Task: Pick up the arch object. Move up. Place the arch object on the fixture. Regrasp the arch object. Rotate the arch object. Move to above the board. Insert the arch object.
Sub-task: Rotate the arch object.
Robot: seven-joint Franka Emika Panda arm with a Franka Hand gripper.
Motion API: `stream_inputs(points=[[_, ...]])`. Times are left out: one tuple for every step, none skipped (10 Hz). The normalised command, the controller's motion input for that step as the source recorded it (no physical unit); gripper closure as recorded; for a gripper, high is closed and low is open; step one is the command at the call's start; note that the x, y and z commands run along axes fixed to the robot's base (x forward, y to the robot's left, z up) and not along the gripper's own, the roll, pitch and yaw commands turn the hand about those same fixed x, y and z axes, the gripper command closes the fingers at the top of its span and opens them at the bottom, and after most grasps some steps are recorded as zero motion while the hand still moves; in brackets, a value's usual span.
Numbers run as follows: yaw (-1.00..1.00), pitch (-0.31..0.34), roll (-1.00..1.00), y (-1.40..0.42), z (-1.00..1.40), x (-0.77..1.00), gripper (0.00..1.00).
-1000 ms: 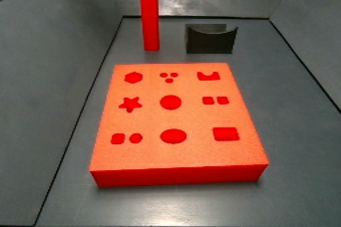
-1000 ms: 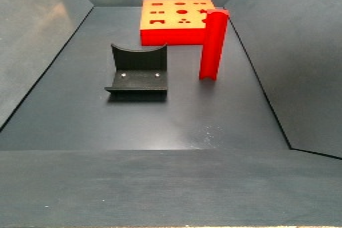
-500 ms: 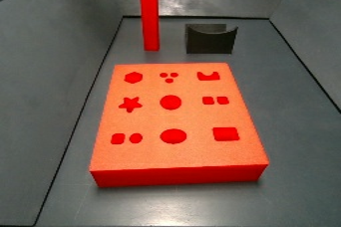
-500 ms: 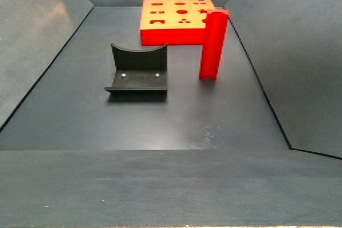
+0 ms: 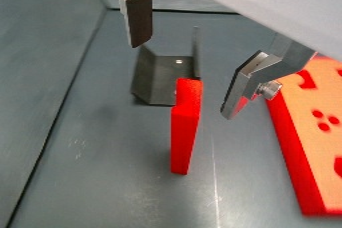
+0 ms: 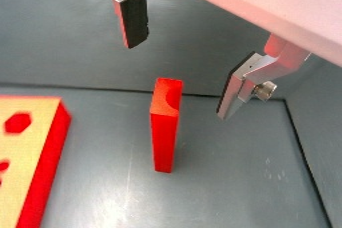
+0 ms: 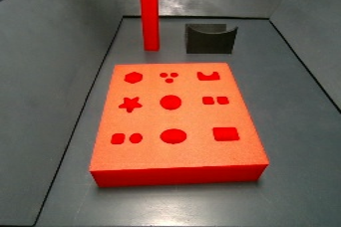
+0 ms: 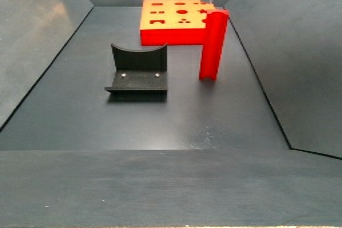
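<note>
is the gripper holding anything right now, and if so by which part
Nothing is held. The gripper hangs open above the arch object, which stands upright on the floor, its fingers clear of it.

Dark grey floor [image 7: 80,121] carries board [image 7: 173,121], lying flat. Arch object [image 7: 151,18] stands upright beyond board; fixture [image 7: 210,38] just beside it. Gripper [image 5: 187,57] open, above arch object, clear of floor.

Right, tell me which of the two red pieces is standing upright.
The arch object: a slim red bar standing on end beside the fixture. The board lies flat. The open hand hangs above the bar, touching nothing.
</note>
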Motion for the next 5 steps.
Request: stream_inputs(points=[[1.0,0.009,0.0,0.01,-0.01,0.02,0.0],[1.0,0.009,0.0,0.01,-0.01,0.02,0.0],[1.0,0.009,0.0,0.01,-0.01,0.02,0.0],[1.0,0.01,0.0,0.01,-0.01,0.02,0.0],[1.0,0.01,0.0,0.01,-0.01,0.02,0.0]])
